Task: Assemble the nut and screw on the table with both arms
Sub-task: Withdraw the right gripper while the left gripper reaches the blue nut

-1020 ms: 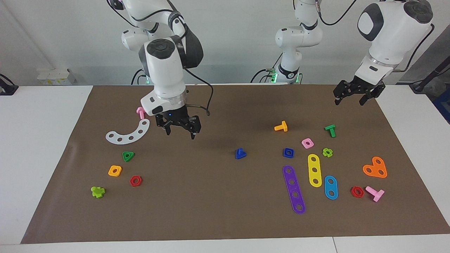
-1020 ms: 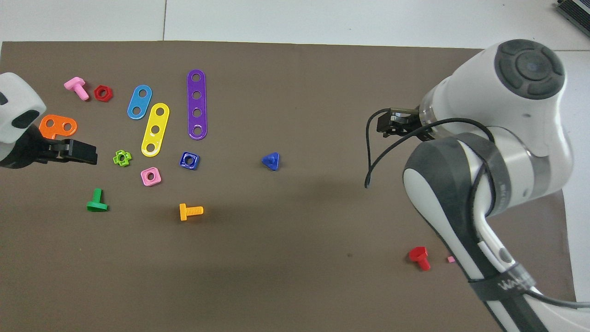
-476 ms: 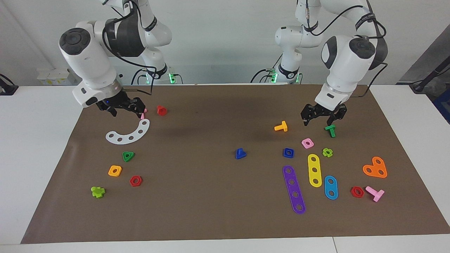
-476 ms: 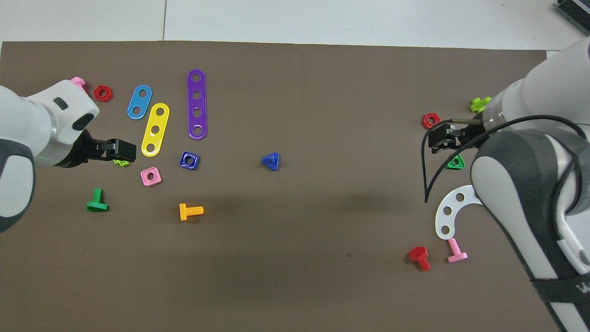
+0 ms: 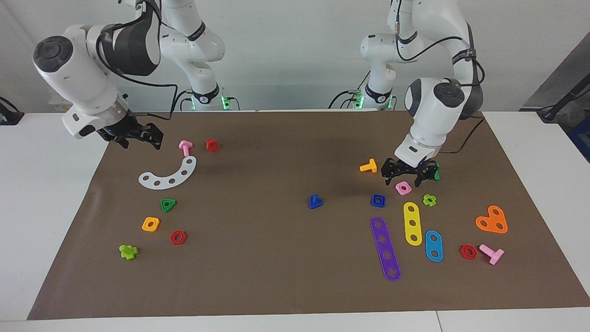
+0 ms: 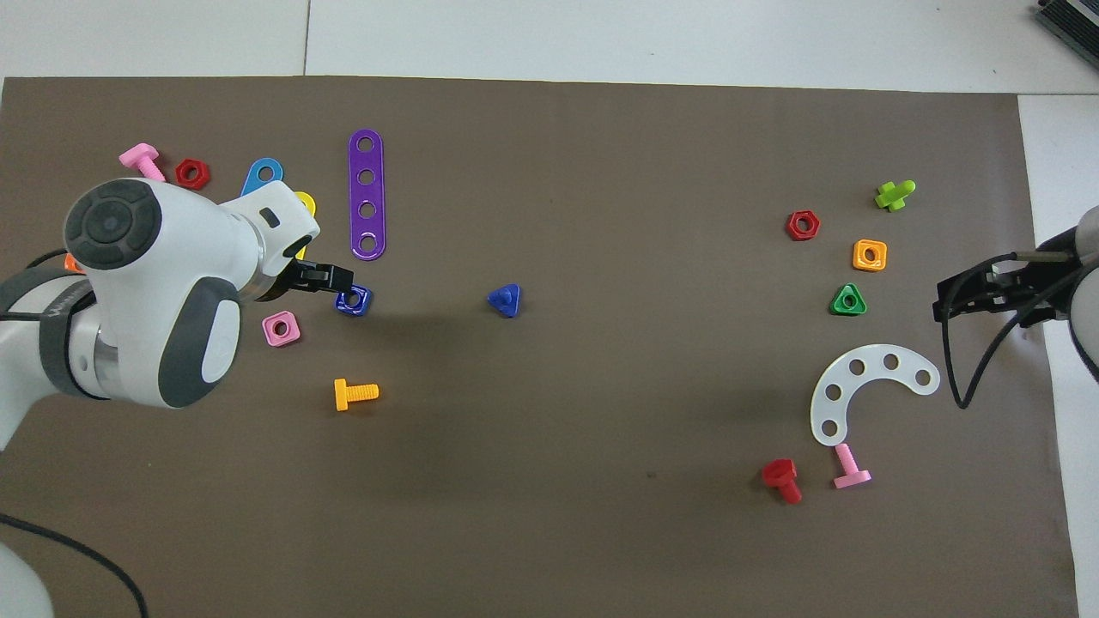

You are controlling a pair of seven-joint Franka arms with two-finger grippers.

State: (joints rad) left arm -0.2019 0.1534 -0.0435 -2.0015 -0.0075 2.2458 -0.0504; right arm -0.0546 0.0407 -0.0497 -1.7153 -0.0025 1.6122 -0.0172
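One tool (image 5: 405, 172) open, above nut (image 5: 378, 200).

Two white jointed arms with black grippers, as we see them from the facing and overhead cameras.

We note glossy white rounded shells on both the left arm (image 5: 433, 108) and the right arm (image 5: 85, 87), each joint capped by a dark grey disc with raised segments. A dark grey band wraps the link behind each wrist, and a black strap with pale lettering circles the left arm's forearm in the facing view. Thin black cables loop loosely along both arms down to the wrists. We see small green lights at both bases and a black two-finger gripper on each arm, left gripper (image 5: 408, 174) and right gripper (image 5: 138, 137).
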